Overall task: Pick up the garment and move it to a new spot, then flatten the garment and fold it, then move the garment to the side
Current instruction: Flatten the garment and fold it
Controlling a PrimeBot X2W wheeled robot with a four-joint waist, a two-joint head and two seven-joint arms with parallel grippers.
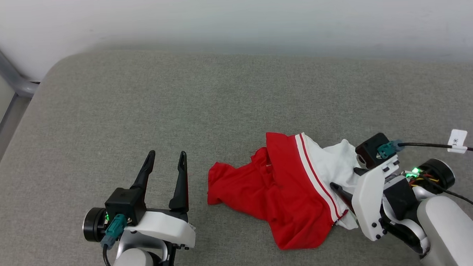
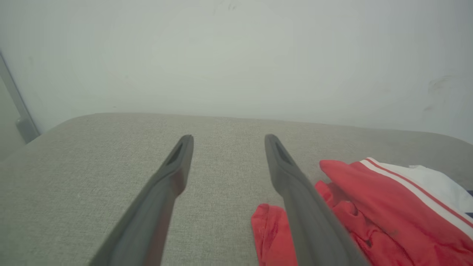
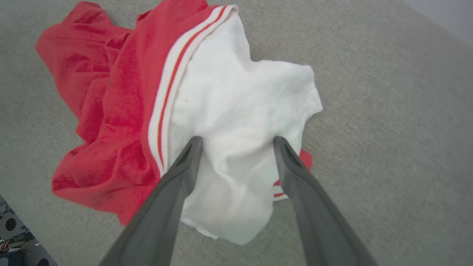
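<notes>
On the grey cushion (image 1: 140, 93), the garment (image 1: 286, 194) lies crumpled at the right. The right gripper (image 3: 237, 140) hangs spread over its white sleeve, the left gripper (image 1: 167, 154) spread beside it. Closing there might catch just 1 layer, leaving the rest dragging.

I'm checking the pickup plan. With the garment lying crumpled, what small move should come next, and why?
Probably lower the right tool a little and close it on the white part of the garment. Its jaws stand open, straddling that white cloth with nothing gripped, while the left tool is open over bare cushion beside the heap.
</notes>
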